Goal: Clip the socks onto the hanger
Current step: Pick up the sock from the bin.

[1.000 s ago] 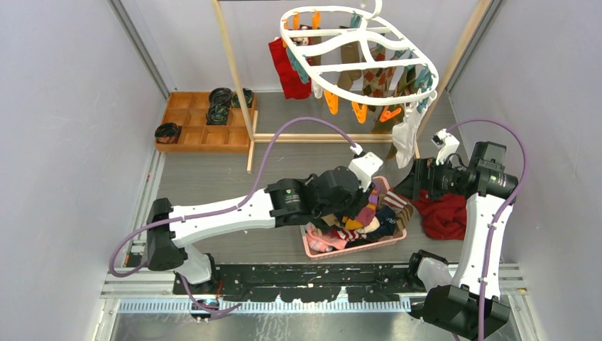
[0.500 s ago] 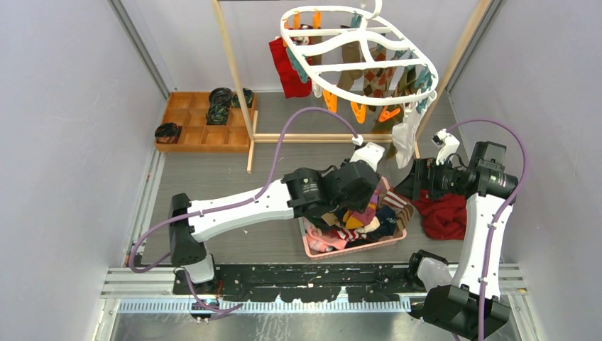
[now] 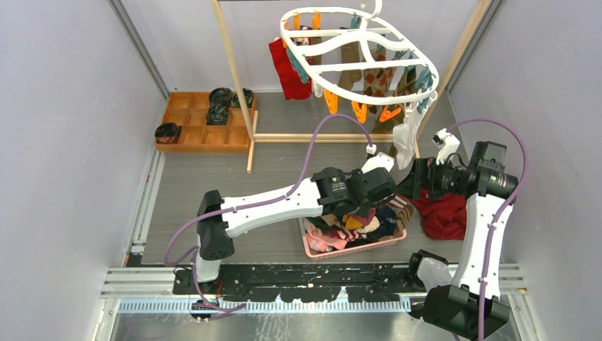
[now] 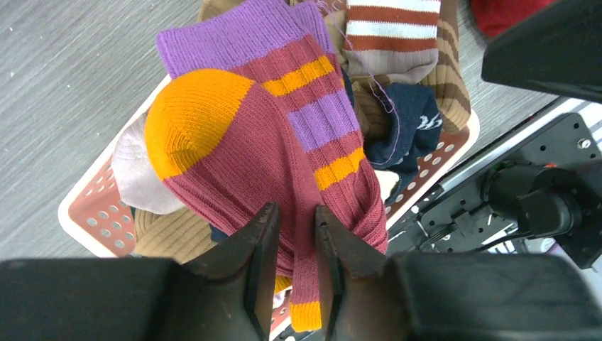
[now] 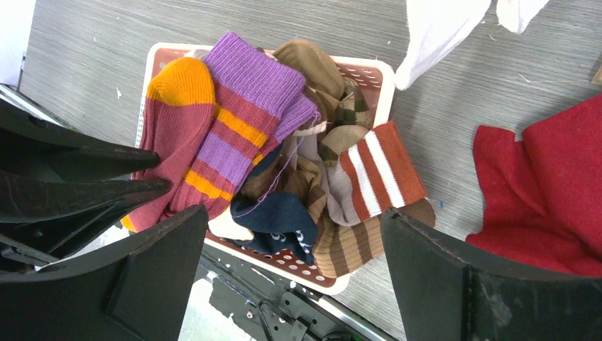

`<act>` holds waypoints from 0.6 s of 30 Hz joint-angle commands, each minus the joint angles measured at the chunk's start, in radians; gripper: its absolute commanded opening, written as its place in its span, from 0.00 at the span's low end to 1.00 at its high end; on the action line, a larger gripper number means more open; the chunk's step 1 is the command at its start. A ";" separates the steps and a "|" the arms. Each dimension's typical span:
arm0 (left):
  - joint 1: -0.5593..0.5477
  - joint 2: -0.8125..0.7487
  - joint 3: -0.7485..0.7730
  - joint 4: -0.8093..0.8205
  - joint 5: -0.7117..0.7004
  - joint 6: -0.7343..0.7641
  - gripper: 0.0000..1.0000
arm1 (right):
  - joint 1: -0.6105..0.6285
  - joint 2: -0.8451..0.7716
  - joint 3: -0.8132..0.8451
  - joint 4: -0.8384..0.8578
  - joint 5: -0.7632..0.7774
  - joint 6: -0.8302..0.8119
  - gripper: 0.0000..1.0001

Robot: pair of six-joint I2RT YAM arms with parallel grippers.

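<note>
Pink plastic, holed all over, forms the basket point(image 3: 355, 249) that sits on the grey table between the two arms, and the loose socks point(image 3: 365, 224) are heaped in it. A red cloth point(image 3: 444, 213) lies just to its right. At the far left a wooden tray point(image 3: 186, 135) holds black rolls point(image 3: 220, 96). The hanger point(image 3: 353, 67) hangs from the wooden rack point(image 3: 234, 78) at the back. Several socks are already clipped to it, and a white sock point(image 3: 405, 138) dangles low, near the right wrist. The left arm reaches across the basket and covers part of the heap from above. The left gripper point(image 4: 294, 208) has its fingers point(image 4: 264, 241) drawn close together, pinching a fold of the striped sock point(image 4: 248, 156), which is maroon with an orange heel and purple bands and lies on top of the pile. The right gripper point(image 5: 289, 217) hangs over the basket with its fingers wide apart, holding and touching nothing.
</note>
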 commanded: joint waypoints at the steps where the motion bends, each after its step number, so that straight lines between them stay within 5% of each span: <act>1: -0.002 -0.003 0.035 -0.003 0.030 -0.011 0.22 | 0.003 -0.007 0.019 0.023 -0.001 0.007 0.98; 6: -0.002 -0.050 0.026 0.046 0.011 0.011 0.01 | 0.003 -0.011 0.027 0.017 -0.001 0.005 0.98; 11: 0.025 -0.226 -0.109 0.230 -0.001 0.023 0.00 | 0.002 -0.016 0.048 -0.003 -0.018 -0.032 0.98; 18: 0.152 -0.520 -0.419 0.607 0.157 -0.083 0.00 | 0.003 -0.029 0.081 -0.091 -0.215 -0.264 1.00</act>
